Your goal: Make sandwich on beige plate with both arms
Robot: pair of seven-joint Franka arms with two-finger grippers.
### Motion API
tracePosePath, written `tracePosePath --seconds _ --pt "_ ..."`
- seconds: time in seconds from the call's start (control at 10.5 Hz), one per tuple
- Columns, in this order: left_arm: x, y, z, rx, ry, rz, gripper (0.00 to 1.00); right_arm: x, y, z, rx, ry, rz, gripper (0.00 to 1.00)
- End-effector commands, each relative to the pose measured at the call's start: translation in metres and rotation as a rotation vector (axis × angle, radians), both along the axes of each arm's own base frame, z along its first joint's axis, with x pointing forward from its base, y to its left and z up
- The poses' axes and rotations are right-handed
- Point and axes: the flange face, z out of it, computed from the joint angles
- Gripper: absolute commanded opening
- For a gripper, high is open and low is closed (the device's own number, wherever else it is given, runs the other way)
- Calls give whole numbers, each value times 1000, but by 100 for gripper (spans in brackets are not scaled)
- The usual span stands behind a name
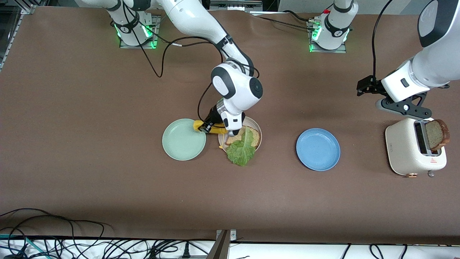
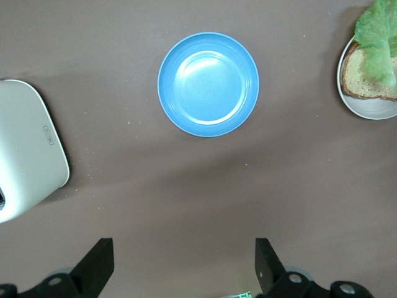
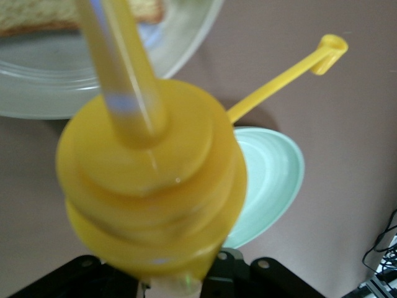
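Right hand (image 1: pixel 215 128) squeezes a yellow sauce bottle (image 3: pixel 152 186) over bread (image 1: pixel 248 136) and lettuce (image 1: pixel 242 150) on the beige plate (image 1: pixel 257 126); left hand (image 2: pixel 183 273), spread empty, waits above the toaster (image 1: pixel 406 151), at the plate's three o'clock, with the top slice (image 1: pixel 436 135) there.

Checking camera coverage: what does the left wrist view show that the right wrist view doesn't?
Left wrist only: the blue plate, the toaster, the lettuce leaf on the bread, and the open left gripper over bare table.

Right wrist only: the yellow squeeze bottle held by the right gripper, its nozzle toward the beige plate, and the mint-green plate.

Both: the beige plate with its bread slice.
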Motion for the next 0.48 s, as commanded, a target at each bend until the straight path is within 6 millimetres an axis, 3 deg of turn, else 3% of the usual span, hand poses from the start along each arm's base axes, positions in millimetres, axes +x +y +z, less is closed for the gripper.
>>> tracePosePath --seconds 0.0,0.19,0.38 --pt "4 30 5 -6 -9 52 100 31 -35 71 165 33 -107 0" --pt "18 93 -7 12 1 141 100 56 -94 125 365 56 -231 0" --pt "30 145 -27 10 22 224 100 65 -147 160 468 71 -245 0"
